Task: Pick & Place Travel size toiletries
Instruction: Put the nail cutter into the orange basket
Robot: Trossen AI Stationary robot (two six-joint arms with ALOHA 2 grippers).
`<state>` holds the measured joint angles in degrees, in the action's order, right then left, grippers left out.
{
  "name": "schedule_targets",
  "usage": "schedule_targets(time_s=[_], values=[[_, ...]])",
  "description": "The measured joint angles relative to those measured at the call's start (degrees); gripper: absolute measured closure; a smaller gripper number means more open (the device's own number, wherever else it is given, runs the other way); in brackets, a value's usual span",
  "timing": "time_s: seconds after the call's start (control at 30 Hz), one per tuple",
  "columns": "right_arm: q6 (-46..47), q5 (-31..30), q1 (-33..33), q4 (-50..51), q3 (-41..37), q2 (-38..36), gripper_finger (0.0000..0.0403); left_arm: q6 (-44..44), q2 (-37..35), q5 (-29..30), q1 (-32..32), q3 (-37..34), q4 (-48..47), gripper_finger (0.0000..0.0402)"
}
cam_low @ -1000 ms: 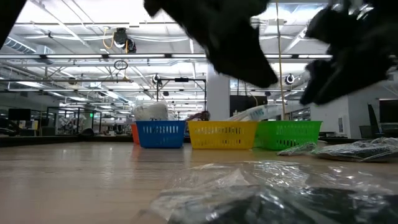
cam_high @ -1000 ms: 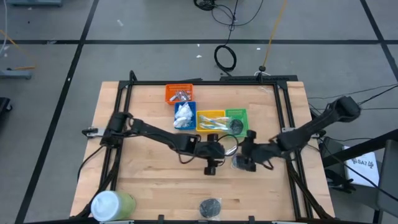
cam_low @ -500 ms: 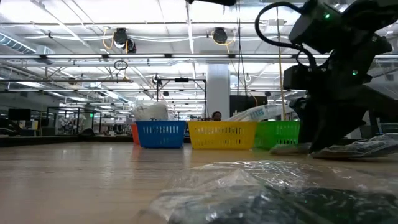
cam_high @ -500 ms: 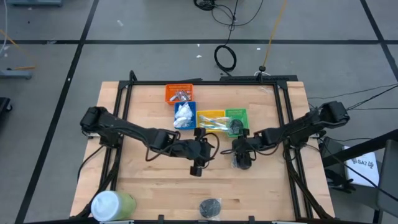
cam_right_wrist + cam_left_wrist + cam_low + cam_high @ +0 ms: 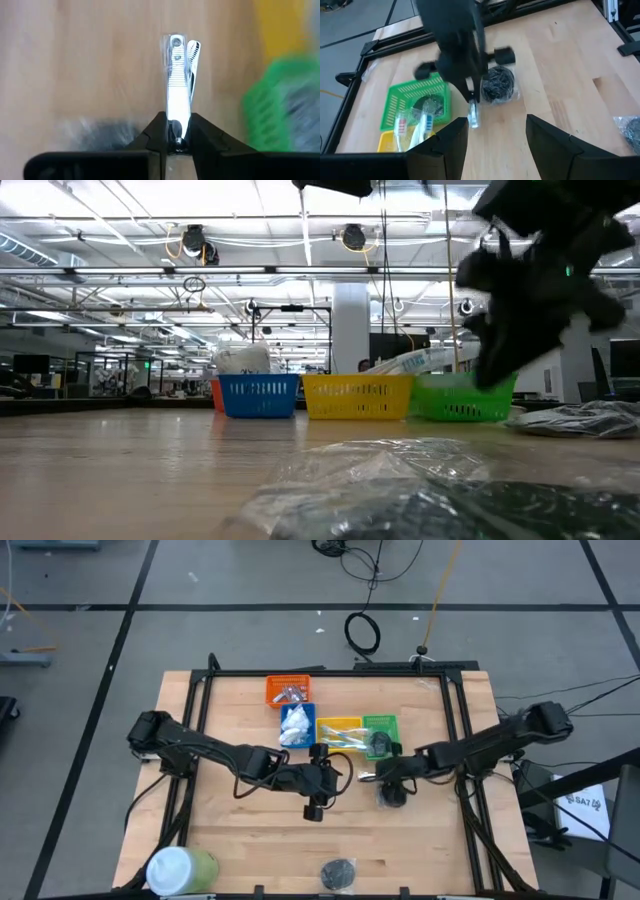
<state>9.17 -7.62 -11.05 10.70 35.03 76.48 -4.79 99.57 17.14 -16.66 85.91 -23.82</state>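
Your right gripper [image 5: 178, 134] is clamped on a silvery stick [image 5: 177, 80], probably a nail clipper, lifted for sorting; your left gripper [image 5: 496, 137] waits nearby, jaws apart.

trays [image 5: 288, 688]: 4 | dark discs [image 5: 340, 871]: 3 | green cylinder [image 5: 181, 868]: 1 | silvery stick in tool [image 5: 176, 82]: 1

Seen from above, the right hand [image 5: 366, 775] and left hand [image 5: 322, 753] are apart mid-counter [image 5: 230, 840] beside a dark grey disc [image 5: 391, 794], below orange [image 5: 288, 690], blue [image 5: 298, 725], yellow [image 5: 339, 733] and green [image 5: 379, 735] trays.
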Motion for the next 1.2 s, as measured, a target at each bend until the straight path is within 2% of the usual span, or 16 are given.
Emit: schedule_targets(time_s=[0.17, 0.27, 0.43, 0.53, 0.63, 0.77, 0.93, 1.07, 1.2], values=[[-0.23, -1.24, -1.72, -3.76, 0.13, -9.99, 0.0358, 0.04, 0.00, 0.01, -0.14, -0.17, 0.23, 0.0204], [-1.16, -1.99, -3.71, -8.14, 0.17, -15.50, 0.0358, 0.43, 0.00, -0.01, -0.14, -2.33, 4.49, 0.0204], [-7.58, -13.10, -8.69, -20.24, 0.15, -19.60, 0.0358, -2.50, 0.00, -0.33, -0.10, -7.06, 19.49, 0.0204], [-14.35, -16.74, -10.96, -30.11, 0.15, -19.63, 0.0358, -5.35, 0.07, -0.08, 0.06, -9.47, 29.48, 0.0204], [-21.80, -16.58, -12.39, -42.52, -0.33, -18.47, 0.0358, -7.90, -0.02, -0.07, 0.40, -10.68, 39.36, 0.0204], [-29.86, -16.22, -13.41, -55.79, -2.30, -16.49, 0.0358, -9.12, -0.01, -0.17, 1.49, -11.03, 46.43, 0.0204], [-32.37, -16.19, -13.44, -60.15, -3.02, -13.78, 0.0358, -9.16, 0.00, -2.48, 3.28, -11.02, 53.70, 0.0204], [-32.37, -16.46, -13.40, -61.18, -3.02, -11.72, 0.0358, -9.16, 0.00, -2.95, 4.40, -11.02, 54.72, 0.0204], [-32.70, -16.59, -13.40, -63.21, -3.02, -10.51, 0.0358, -8.27, 0.00, -5.92, 5.44, -11.02, 54.91, 0.0204]])
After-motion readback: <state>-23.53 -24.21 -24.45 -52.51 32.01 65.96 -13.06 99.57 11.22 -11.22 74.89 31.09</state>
